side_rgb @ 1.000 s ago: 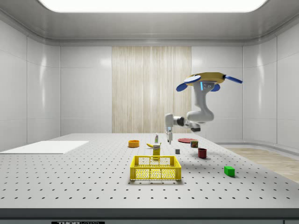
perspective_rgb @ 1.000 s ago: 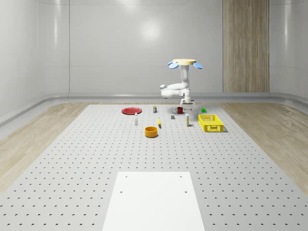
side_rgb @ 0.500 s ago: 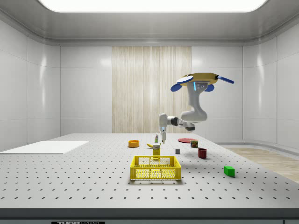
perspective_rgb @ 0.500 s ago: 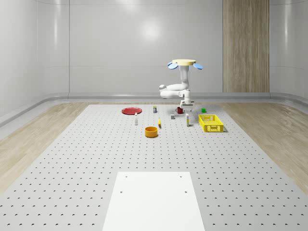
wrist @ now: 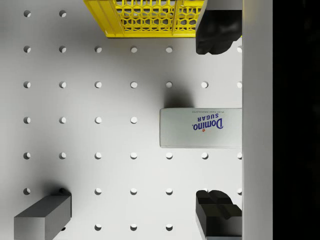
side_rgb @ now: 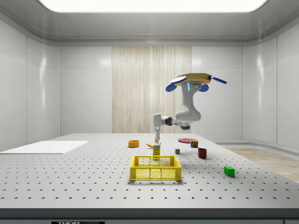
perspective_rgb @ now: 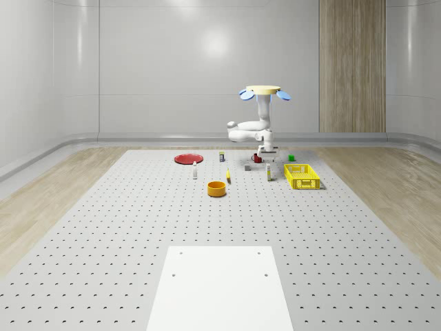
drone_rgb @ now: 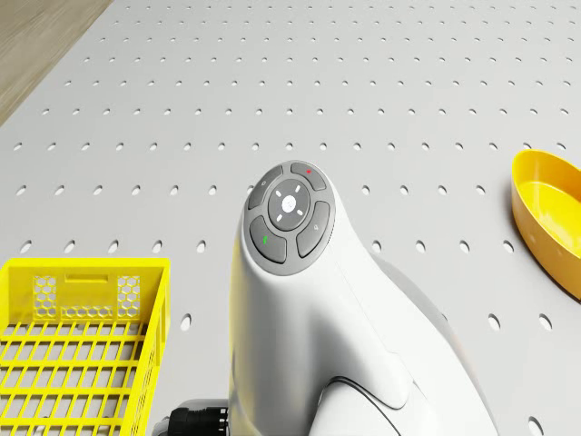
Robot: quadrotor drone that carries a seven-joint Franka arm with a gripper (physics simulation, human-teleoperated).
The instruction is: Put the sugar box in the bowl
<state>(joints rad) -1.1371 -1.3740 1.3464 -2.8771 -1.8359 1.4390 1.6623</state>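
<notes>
**Two fingers wide over the sugar box**

I hover above the worktop [perspective_rgb: 138, 227], beside the yellow basket [wrist: 150, 20]. My jaws [wrist: 217, 120] hang open, one finger [wrist: 216, 35] on each side of the upright sugar box [wrist: 200, 128], so I can drop and squeeze it. My bowl [perspective_rgb: 217, 188] waits well apart.

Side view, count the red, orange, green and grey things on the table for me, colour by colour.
Red: 2, the plate and the mug
Orange: 1, the bowl
Green: 1, the cube
Grey: 1, the block
Total: 5
</notes>
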